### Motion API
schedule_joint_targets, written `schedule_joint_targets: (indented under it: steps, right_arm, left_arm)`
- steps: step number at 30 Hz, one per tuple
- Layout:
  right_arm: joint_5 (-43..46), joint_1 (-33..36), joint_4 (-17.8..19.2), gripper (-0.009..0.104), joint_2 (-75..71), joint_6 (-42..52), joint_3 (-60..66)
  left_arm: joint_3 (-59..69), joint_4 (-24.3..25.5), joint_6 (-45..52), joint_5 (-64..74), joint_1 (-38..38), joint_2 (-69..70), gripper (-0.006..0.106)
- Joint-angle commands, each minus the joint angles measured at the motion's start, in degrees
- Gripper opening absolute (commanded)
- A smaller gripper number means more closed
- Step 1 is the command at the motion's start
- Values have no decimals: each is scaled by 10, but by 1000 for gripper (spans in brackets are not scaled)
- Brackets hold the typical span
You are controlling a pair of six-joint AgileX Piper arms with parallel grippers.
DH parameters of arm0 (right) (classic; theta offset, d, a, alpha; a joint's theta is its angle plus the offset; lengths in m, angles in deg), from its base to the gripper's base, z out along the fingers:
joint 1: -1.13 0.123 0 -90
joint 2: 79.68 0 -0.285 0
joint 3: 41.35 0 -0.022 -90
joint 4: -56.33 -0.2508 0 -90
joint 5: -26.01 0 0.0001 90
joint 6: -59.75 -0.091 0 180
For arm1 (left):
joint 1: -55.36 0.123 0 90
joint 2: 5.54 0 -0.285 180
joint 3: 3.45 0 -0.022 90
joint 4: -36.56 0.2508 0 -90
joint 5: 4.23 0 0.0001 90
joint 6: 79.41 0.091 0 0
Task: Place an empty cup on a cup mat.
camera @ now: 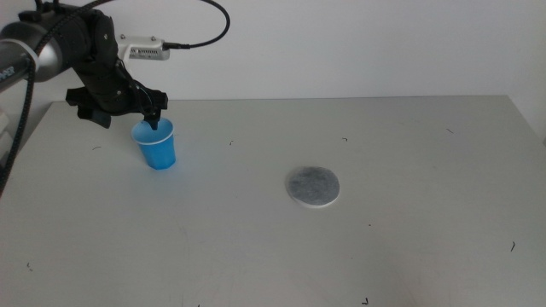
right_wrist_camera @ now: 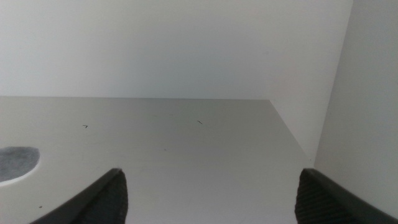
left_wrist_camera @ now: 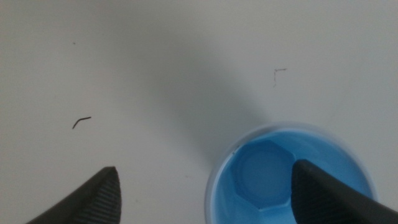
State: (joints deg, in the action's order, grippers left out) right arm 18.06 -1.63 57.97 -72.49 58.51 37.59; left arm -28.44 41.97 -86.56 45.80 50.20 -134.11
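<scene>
The blue cup [camera: 157,147] stands upright and empty at the table's far left. My left gripper [camera: 153,118] hangs over its rim, open. In the left wrist view the left gripper [left_wrist_camera: 205,171] straddles the cup's [left_wrist_camera: 261,168] wall, with one jaw over the light blue inside and the other outside over the table. The grey cup mat [camera: 312,186] lies flat near the table's middle, well to the right of the cup. My right gripper [right_wrist_camera: 212,175] is open and empty, out of the middle view; its wrist view shows the mat's [right_wrist_camera: 15,163] edge.
The white table [camera: 409,239] carries only small dark marks. A white wall [camera: 358,43] rises behind its far edge. A cable loops above the left arm [camera: 94,60].
</scene>
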Motion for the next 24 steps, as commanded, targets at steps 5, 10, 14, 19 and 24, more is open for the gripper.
schedule_joint_targets:
  steps: [5,10,14,19,24]
  right_arm:
    - [42,-4,8,94,-15,3,-5]
    - [42,-4,8,94,-15,3,-5]
    - [42,-4,8,94,-15,3,-5]
    - [42,-4,8,94,-15,3,-5]
    - [42,-4,8,94,-15,3,-5]
  left_arm:
    - [-17,-8,-2,-45,0,-9,105]
    - [-17,-14,-2,-45,0,-19,87]
    - [-17,-32,-2,-45,0,-19,43]
    - [-17,-46,-1,-40,0,-19,0]
    - [-17,-46,1,-24,0,-9,0]
